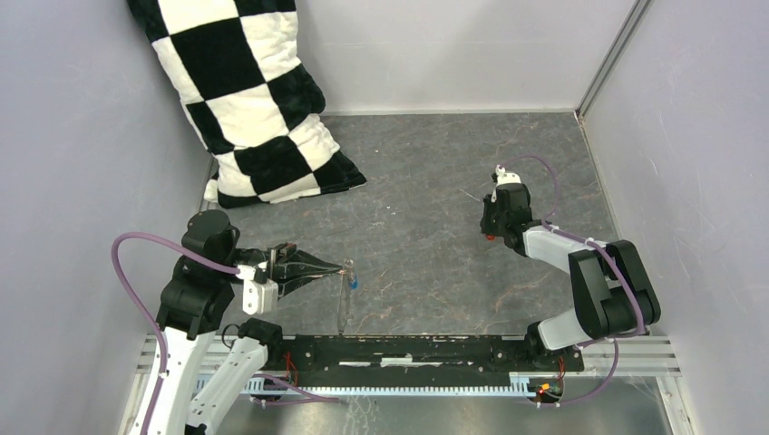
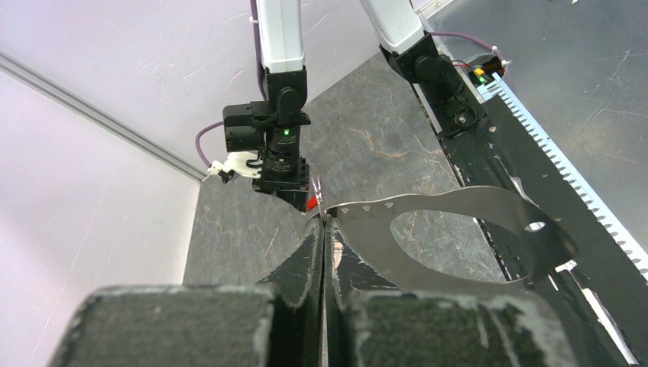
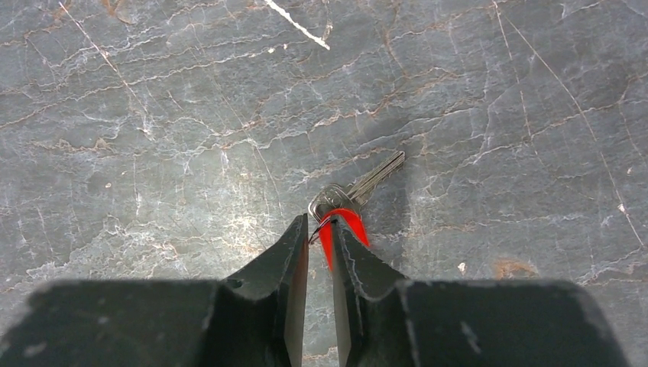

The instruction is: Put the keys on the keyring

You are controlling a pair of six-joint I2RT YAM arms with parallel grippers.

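Note:
My left gripper (image 1: 347,265) (image 2: 322,223) is shut on one end of the keyring (image 2: 474,205), a thin grey flat band that loops out to the right of its tips. From above, the keyring (image 1: 344,304) hangs below those tips with the blue-headed key (image 1: 353,283) on it. The red-headed key (image 3: 349,220) lies flat on the table, silver blade (image 3: 378,174) pointing up-right. My right gripper (image 3: 319,225) (image 1: 491,232) is down at it, jaws a narrow gap apart. The red head lies beneath the tip of the right finger (image 3: 359,260).
A black-and-white checkered pillow (image 1: 254,100) leans in the far left corner. Grey walls close in the left, back and right. A black rail (image 1: 408,349) runs along the near edge between the arm bases. The tabletop (image 1: 426,172) is dark veined stone.

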